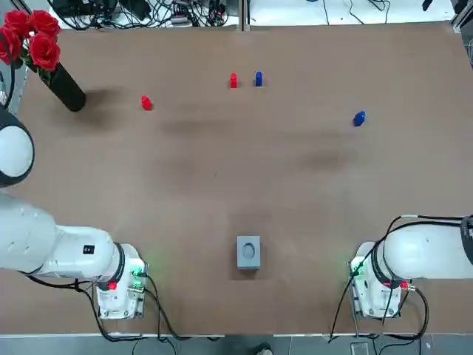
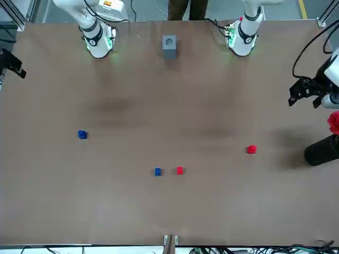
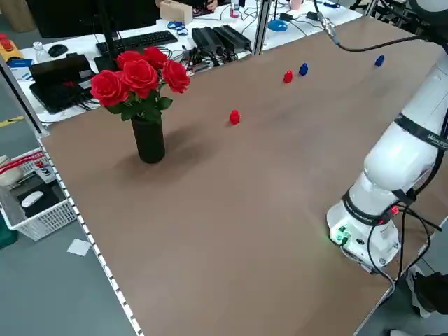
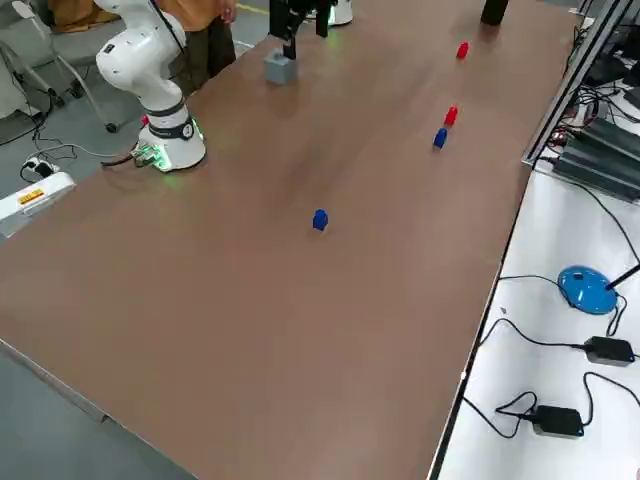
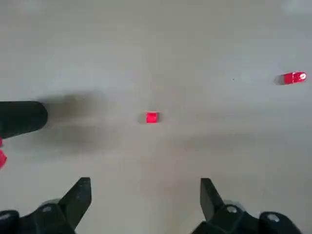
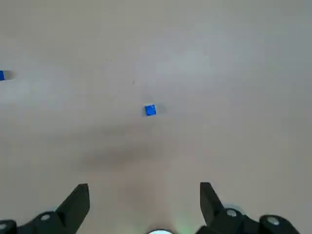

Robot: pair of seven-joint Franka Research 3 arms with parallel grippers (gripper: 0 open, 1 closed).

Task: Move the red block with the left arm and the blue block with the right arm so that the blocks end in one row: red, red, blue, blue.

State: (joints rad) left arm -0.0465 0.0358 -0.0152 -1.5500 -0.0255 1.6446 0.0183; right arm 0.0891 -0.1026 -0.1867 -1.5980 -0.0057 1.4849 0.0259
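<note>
Two blocks stand side by side at the far middle of the table, a red block (image 1: 233, 80) and a blue block (image 1: 258, 78). A second red block (image 1: 146, 103) lies apart to the left, and a second blue block (image 1: 359, 118) lies apart to the right. My left gripper (image 5: 145, 195) hangs open and empty high above the loose red block (image 5: 152, 117). My right gripper (image 6: 144, 200) is also open and empty, high over the loose blue block (image 6: 150, 110). In the front view both grippers sit at the table's side edges.
A black vase of red roses (image 1: 63, 87) stands at the far left, close to the loose red block. A small grey block (image 1: 248, 251) sits near the front middle between the arm bases. Cables and desks lie beyond the far edge.
</note>
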